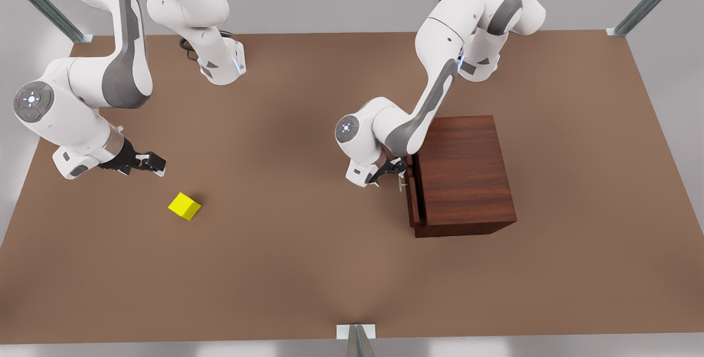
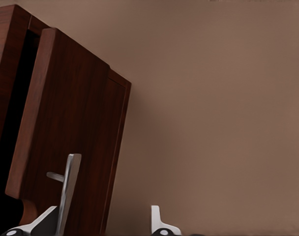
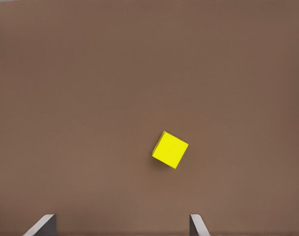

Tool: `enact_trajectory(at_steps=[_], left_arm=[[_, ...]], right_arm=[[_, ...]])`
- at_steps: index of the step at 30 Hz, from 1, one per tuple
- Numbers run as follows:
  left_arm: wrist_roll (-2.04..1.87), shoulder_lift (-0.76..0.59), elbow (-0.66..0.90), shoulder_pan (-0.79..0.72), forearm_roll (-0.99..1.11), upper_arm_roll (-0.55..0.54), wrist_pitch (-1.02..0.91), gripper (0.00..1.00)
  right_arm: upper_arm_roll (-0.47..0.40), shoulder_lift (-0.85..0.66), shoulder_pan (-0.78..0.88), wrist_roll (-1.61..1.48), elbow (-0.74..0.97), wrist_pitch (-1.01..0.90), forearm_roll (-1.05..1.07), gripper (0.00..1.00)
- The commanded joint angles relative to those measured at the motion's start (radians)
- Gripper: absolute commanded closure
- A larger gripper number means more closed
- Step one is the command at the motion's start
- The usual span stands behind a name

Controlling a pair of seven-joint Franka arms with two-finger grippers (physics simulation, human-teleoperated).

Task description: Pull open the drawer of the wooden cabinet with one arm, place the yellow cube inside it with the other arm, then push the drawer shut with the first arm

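The wooden cabinet (image 1: 465, 175) stands on the front view's right. Its drawer (image 1: 411, 203) sticks out a little, and in the left wrist view a dark gap shows behind the drawer front (image 2: 66, 123). My left gripper (image 1: 400, 175) is at the drawer front, open, with the silver handle (image 2: 68, 187) between its fingers, close to one fingertip (image 2: 46, 221). The yellow cube (image 1: 184, 206) lies on the table on the front view's left. My right gripper (image 1: 151, 163) hovers open just beside and above it. The cube (image 3: 170, 149) lies ahead of the right fingers.
The brown table (image 1: 330, 263) stretches bare between cube and cabinet. Metal frame posts (image 1: 356, 340) stand at the table's corners and front edge. Both arm bases sit at the far edge.
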Motion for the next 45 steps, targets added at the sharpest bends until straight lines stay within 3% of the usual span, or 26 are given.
enact_trajectory(at_steps=[1, 45], left_arm=[[0.017, 0.001, -0.002, -0.011, -0.015, -0.005, -0.002, 0.00], [-0.049, 0.052, 0.086, -0.087, -0.052, -0.021, -0.014, 0.00]], right_arm=[[0.000, -0.001, 0.000, -0.001, 0.001, 0.000, 0.001, 0.00], [0.000, 0.005, 0.000, 0.000, 0.004, -0.002, 0.001, 0.00]])
